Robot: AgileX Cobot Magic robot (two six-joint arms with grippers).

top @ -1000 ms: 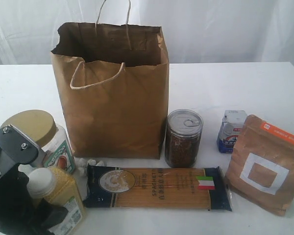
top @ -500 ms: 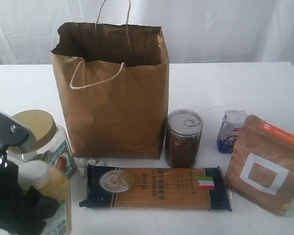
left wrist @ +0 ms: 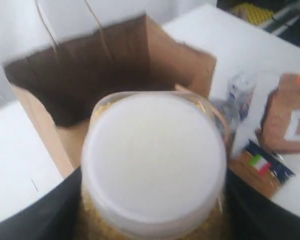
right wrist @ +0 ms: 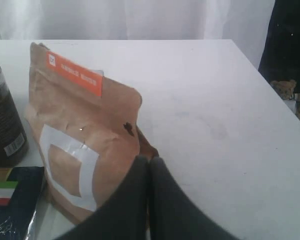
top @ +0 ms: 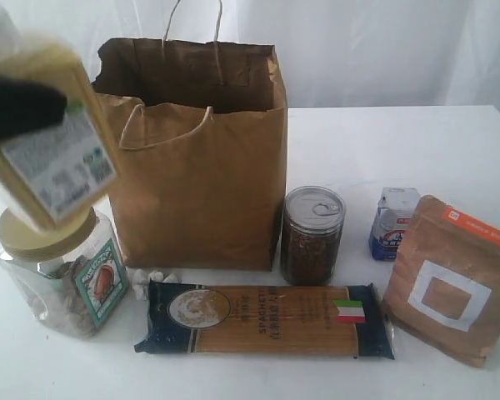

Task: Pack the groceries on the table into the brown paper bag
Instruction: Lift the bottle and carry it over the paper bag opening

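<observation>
Yellow grain fills the white-capped jar (top: 50,150), which the left tool (top: 21,107) clamps by its sides, high off the worktop (top: 400,142) and tilted. The brown paper bag (top: 200,192) gapes just ahead, so the height probably serves to clear its rim. The right tool (right wrist: 149,200) sits pinched shut and empty, just beside the orange-labelled pouch (right wrist: 85,125).

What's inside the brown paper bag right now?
The brown paper bag shows only dark bare walls. Its bottom is hidden by its front wall and, from the wrist, the white-capped yellow-grain jar.
</observation>
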